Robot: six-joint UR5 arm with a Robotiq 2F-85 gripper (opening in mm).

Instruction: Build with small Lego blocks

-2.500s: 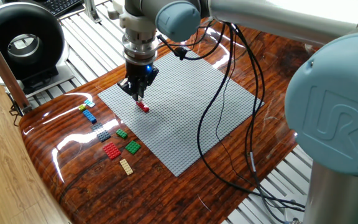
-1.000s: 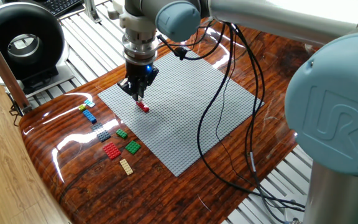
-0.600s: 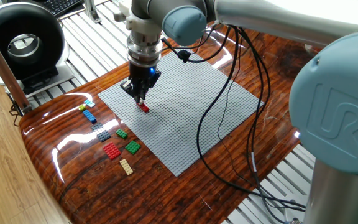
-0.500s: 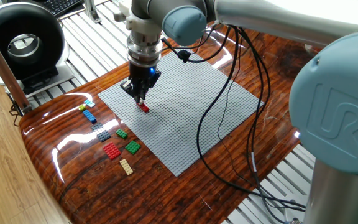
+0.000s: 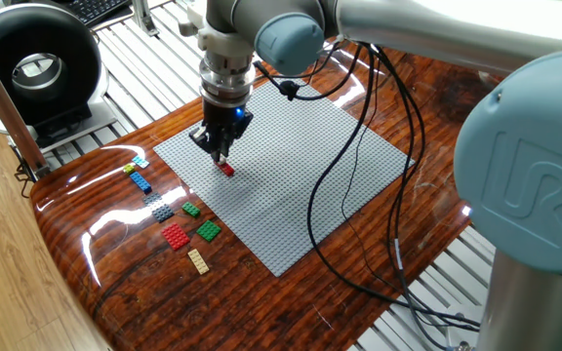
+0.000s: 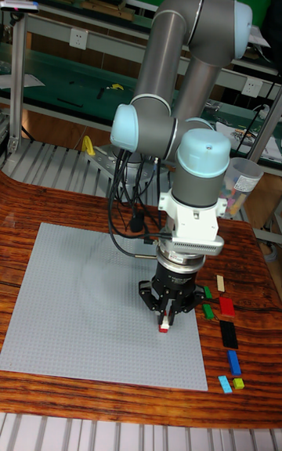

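Fingertips of the black two-finger gripper pinch a small white Lego brick, pressing it onto a red one on the large grey studded baseplate near its upper-left corner in the fixed view. Lower left, on the glossy wooden table, lie loose small plastic bricks: blue, dark grey, green, red plate and tan.

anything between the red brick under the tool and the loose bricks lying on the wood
Only bare grey baseplate, then its edge and a strip of wooden table, shown in the fixed view. The red brick sits below the tool; the loose bricks lie off the plate.
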